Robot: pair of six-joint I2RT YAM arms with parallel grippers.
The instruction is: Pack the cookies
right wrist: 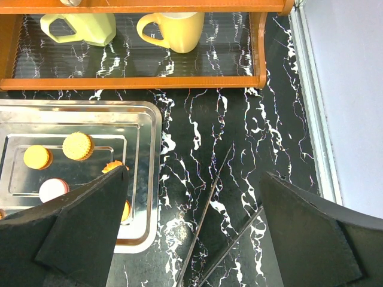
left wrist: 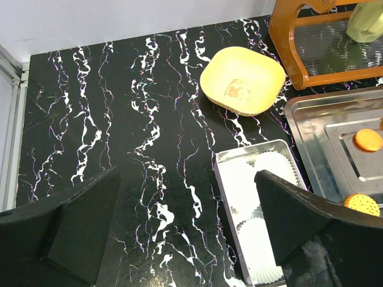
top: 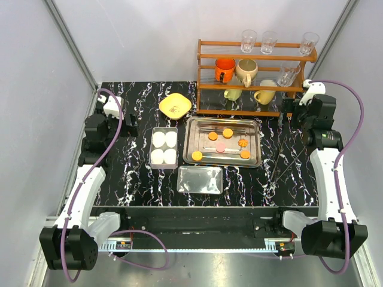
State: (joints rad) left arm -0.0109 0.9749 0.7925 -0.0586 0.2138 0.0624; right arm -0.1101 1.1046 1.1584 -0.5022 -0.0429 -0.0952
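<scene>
Several cookies lie on a steel tray [top: 251, 128] at the table's middle: orange discs [top: 212, 136] and one pink disc [top: 220, 147]. The right wrist view shows a scalloped orange one [right wrist: 78, 145] and the pink one [right wrist: 52, 189]; the left wrist view shows two orange ones [left wrist: 367, 139]. A white box [top: 164, 129] holding white paper cups [top: 158, 140] stands left of the tray. My left gripper [top: 128, 124] is open and empty over bare table left of the box [left wrist: 224, 179]. My right gripper [top: 287, 112] is open and empty right of the tray [right wrist: 143, 137].
A clear lid [top: 200, 179] lies in front of the tray. A yellow dish [top: 175, 105] sits behind the box. A wooden rack [top: 257, 60] with mugs and glasses stands at the back right. Two thin dark sticks [right wrist: 209, 203] lie on the table right of the tray.
</scene>
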